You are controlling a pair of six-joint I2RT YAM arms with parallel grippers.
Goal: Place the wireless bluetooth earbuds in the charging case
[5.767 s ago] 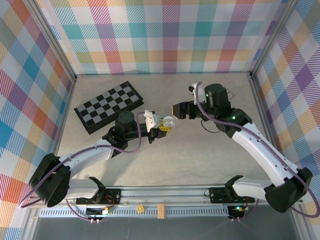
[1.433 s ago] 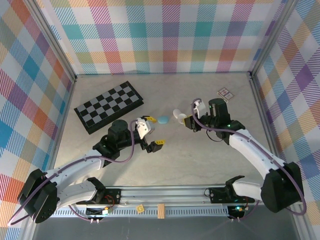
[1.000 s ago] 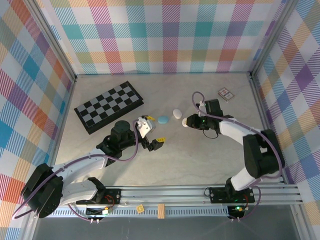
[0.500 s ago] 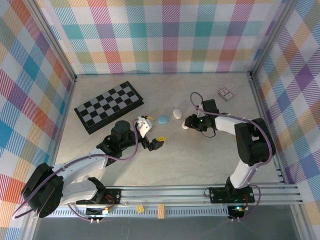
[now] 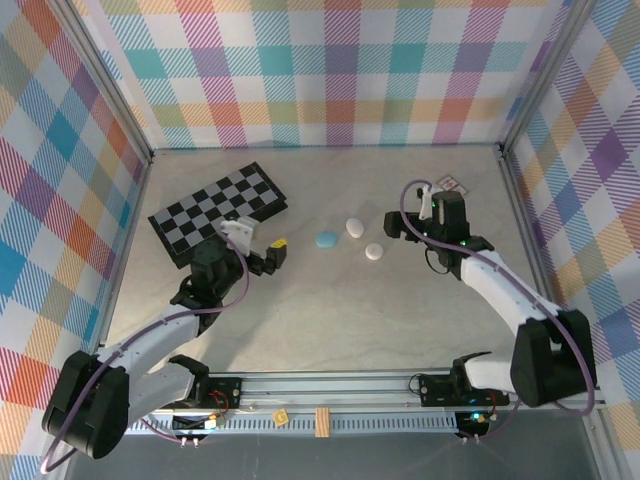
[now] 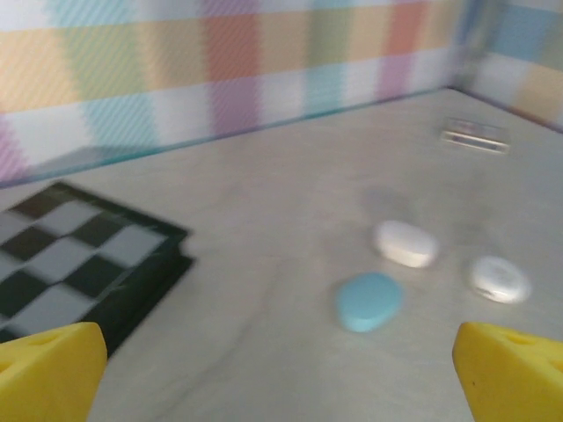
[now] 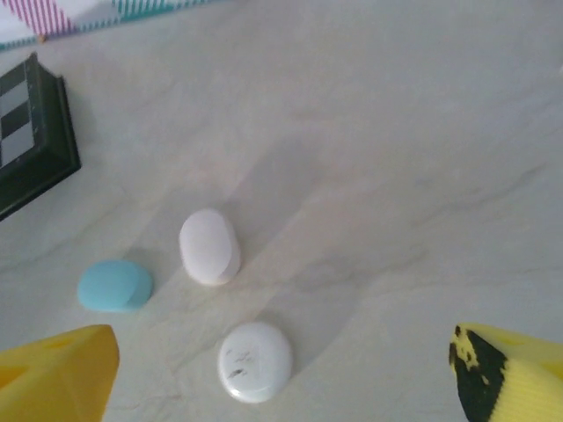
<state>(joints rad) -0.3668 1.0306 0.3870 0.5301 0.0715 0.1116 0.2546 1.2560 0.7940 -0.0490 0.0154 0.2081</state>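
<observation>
Three shut charging cases lie mid-table: a blue one (image 5: 326, 239), a white oval one (image 5: 354, 227) and a round white one (image 5: 374, 252). The earbuds are hidden. My left gripper (image 5: 262, 238) hangs open left of the blue case, by the chessboard, holding nothing. My right gripper (image 5: 408, 210) is open and empty, just right of the round case. The left wrist view has the blue case (image 6: 369, 301), the oval (image 6: 405, 243) and the round one (image 6: 500, 280) ahead of the open gripper (image 6: 281, 387). The right wrist view has the round case (image 7: 255, 361), oval (image 7: 209, 246) and blue (image 7: 114, 286).
A folded chessboard (image 5: 218, 212) lies at the back left, close to my left gripper. A small flat box (image 5: 452, 184) sits near the right wall, behind my right wrist. Checked walls close in three sides.
My right gripper opened, left the round white case on the table and drew back to the right. My left arm pulled back left toward the chessboard, still open.
</observation>
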